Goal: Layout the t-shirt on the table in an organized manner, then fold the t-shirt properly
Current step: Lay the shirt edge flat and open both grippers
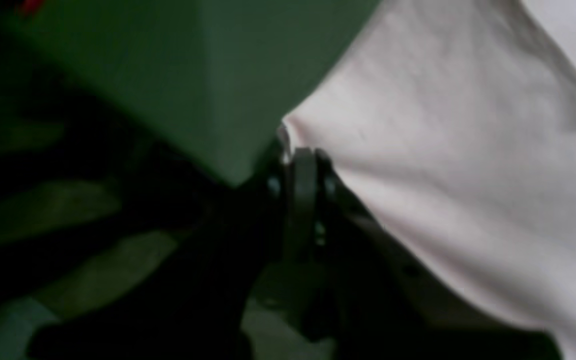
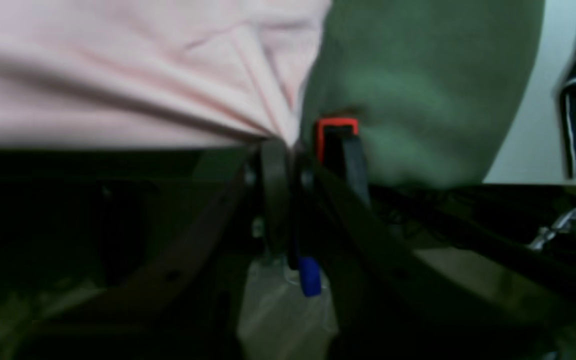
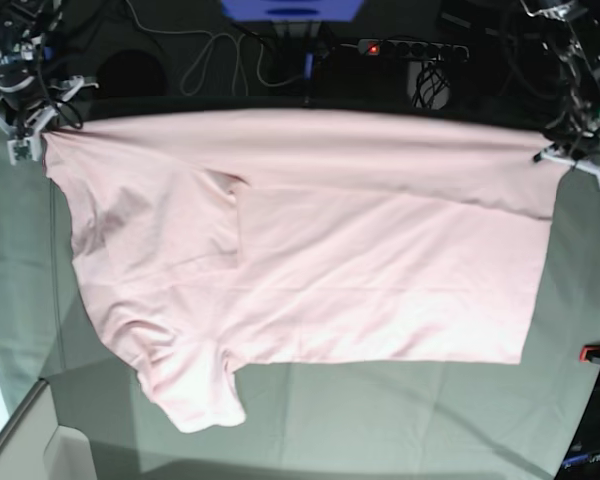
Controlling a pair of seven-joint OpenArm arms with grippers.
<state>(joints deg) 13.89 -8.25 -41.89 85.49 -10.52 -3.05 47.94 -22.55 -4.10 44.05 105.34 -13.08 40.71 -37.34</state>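
Both grippers, left point(image 3: 548, 156) and right point(image 3: 38, 136), pinch the t-shirt point(image 3: 310, 270) with fingers pressed together, stretching it across the desk point(image 3: 380, 420). Layout seems underway; next, probably lower and release evenly

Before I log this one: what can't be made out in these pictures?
- T-shirt print: none shows in the base view; plain pink side up.
- Left gripper and right gripper fingertips: blurred, buried in cloth.
- Table far edge: hidden by the stretched shirt.

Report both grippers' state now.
Left gripper: shut on the t-shirt edge.
Right gripper: shut on the t-shirt edge.
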